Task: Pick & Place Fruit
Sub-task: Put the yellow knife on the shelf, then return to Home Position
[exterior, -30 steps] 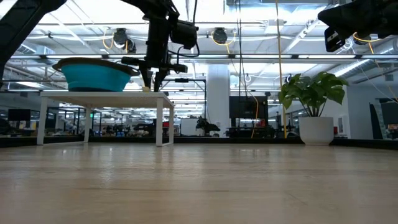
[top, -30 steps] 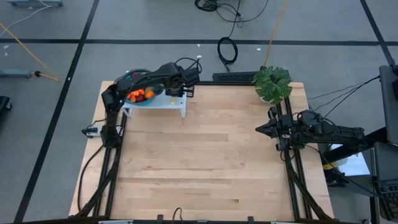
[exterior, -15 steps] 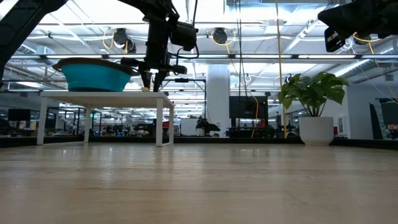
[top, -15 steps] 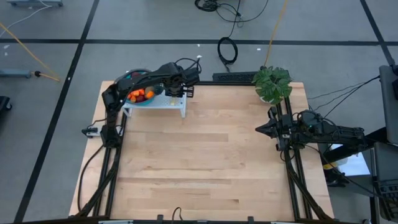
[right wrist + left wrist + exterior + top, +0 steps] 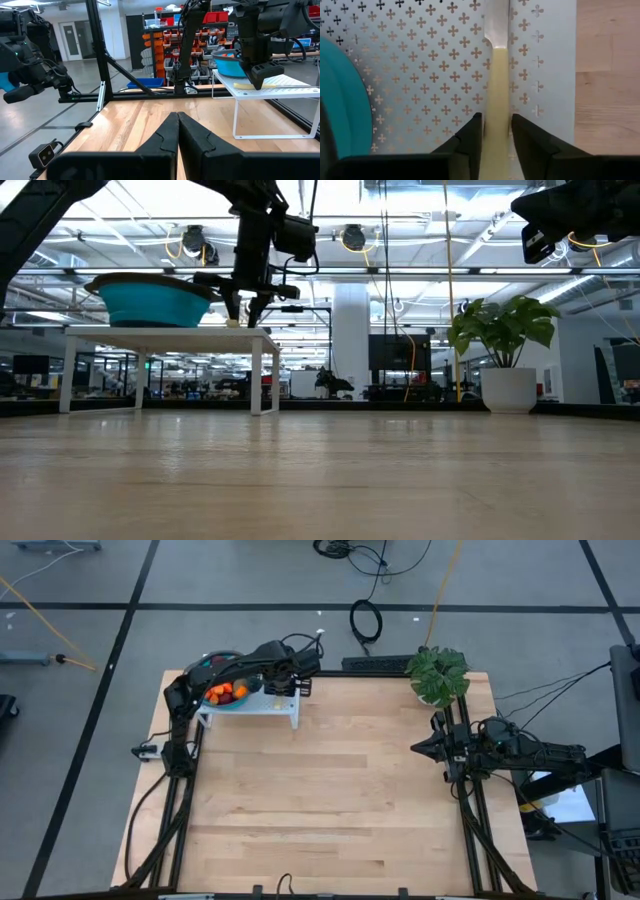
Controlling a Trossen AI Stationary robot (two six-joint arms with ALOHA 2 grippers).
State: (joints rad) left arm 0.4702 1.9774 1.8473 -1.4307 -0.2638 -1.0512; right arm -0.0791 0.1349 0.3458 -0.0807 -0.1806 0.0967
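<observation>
The fruit point(image 5: 225, 693), orange and dark red pieces, lies in a teal bowl point(image 5: 213, 700) on a white perforated stand point(image 5: 272, 706) at the table's far left. A knife lies flat on the stand beside the bowl, with a pale yellow handle point(image 5: 495, 95) and a grey blade point(image 5: 496, 22). My left gripper point(image 5: 496, 122) points down over the handle, slightly open, one finger close on each side. My right gripper point(image 5: 177, 120) is shut on nothing and raised at the table's right side point(image 5: 415, 748), pointing left. My left gripper comes from above, its fingers point(image 5: 476, 131) lying across the knife's yellow handle point(image 5: 495, 112), one on each long side. I cannot tell whether they touch it. The knife lies flat on the stand.
A potted plant point(image 5: 438, 673) stands at the far right corner. The stand's legs point(image 5: 257, 375) rest on the wooden table point(image 5: 320, 800), which is bare wood from the stand to the near edge. Black frame rails point(image 5: 470, 810) run along both sides.
My left gripper has opened a little around the knife's handle and has stayed in place above the stand. The knife lies where it was.
</observation>
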